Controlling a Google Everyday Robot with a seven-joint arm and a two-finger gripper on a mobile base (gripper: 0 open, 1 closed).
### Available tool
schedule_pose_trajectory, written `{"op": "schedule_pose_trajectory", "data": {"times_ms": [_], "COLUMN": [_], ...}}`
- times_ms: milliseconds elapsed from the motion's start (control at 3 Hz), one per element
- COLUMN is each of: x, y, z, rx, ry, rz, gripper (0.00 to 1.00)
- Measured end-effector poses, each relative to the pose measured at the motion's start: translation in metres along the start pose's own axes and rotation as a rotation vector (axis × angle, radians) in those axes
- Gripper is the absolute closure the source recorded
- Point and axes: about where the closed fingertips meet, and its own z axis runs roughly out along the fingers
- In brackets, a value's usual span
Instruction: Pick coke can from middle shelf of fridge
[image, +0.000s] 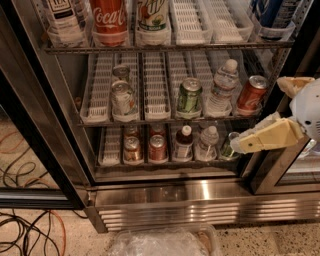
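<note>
Here's the fridge (200, 210), stainless steel with a ribbed grille at the base, door wide open. The coke can (251, 94) sits at the far right of the middle shelf (156, 85). It is red aluminium with a silver top and leans a little in its lane, with white script on its side too small to read. The shelf is a wire rack carrying long white slotted plastic trays.

Left of the coke can stands a clear water bottle (221, 87) with a white cap, then a green can (189, 95). Further left is a silvery can (122, 97). On the shelf above the coke can, well to the left, a big red-labelled bottle (108, 17) shows "Coca" in white script. Beside it a bottle label (62, 15) seems to read "TEA".

And the hand (259, 116) is in shot, just right of the coke can and not touching it. It is open and holds nothing: one cream finger reaches in below the can and the other sits apart, up to the right.

On the shelf below the coke can are two reddish cans (145, 148) and a dark bottle (184, 142) with a white cap. On the speckled floor, far down to the left, lie black and orange cables (25, 230).
</note>
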Motion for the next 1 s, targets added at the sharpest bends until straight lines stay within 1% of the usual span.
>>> {"op": "schedule_pose_trajectory", "data": {"times_ms": [333, 667, 1000], "x": [-0.001, -0.002, -0.003], "y": [0.000, 0.003, 0.005], "z": [0.003, 0.008, 0.017], "rx": [0.014, 0.051, 0.116], "ry": [-0.007, -0.035, -0.098], "rz": [0.004, 0.048, 0.134], "gripper": [0.00, 0.00, 0.00]}}
